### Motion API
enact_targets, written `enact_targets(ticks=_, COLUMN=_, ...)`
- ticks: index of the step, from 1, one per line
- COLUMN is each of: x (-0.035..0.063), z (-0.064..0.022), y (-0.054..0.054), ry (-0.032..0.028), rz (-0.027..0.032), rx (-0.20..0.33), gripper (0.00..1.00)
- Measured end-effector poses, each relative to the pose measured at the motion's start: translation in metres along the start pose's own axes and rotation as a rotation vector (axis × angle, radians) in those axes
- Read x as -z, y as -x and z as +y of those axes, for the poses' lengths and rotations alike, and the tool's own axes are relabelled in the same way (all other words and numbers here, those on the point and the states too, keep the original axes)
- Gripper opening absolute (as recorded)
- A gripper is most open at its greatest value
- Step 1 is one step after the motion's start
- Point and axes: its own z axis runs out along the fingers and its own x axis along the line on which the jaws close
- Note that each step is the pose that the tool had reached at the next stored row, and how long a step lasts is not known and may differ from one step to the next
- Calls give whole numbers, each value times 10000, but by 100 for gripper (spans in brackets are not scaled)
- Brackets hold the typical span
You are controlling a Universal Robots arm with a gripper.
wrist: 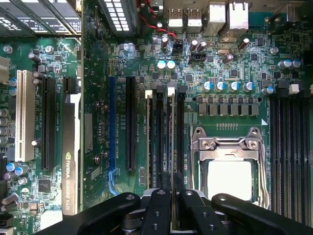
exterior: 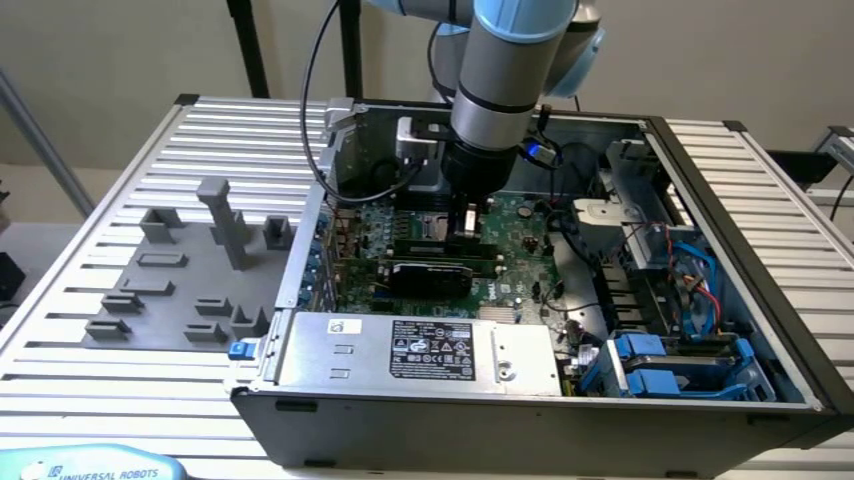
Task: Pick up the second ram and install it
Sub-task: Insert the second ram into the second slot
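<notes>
In the wrist view the second ram point(wrist: 171, 142) appears edge-on as a thin green strip running straight away from my gripper point(wrist: 171, 198). The two black fingers point(wrist: 159, 203) are shut on its near end. The stick lies along a memory slot on the motherboard point(wrist: 230, 63), between two black slots; whether it is seated I cannot tell. Another ram stick point(wrist: 148, 142) stands edge-on in a slot two rows over. In the exterior view the gripper point(exterior: 465, 225) reaches down into the open computer case point(exterior: 747, 250), low over the board's middle.
A CPU socket point(wrist: 230, 166) lies close beside the slots, and an NVIDIA card point(wrist: 71, 156) stands on the other side. The power supply point(exterior: 427, 350) fills the case's front, with blue drive bays point(exterior: 667, 365) and cables at the exterior view's right. Grey fixture blocks point(exterior: 174, 280) sit on the table at the left.
</notes>
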Motion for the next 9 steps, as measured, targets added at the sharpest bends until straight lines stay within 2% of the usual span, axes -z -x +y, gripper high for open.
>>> enact_targets(ticks=9, x=-9, z=1, y=11, ry=0, rz=0, rx=0, gripper=13)
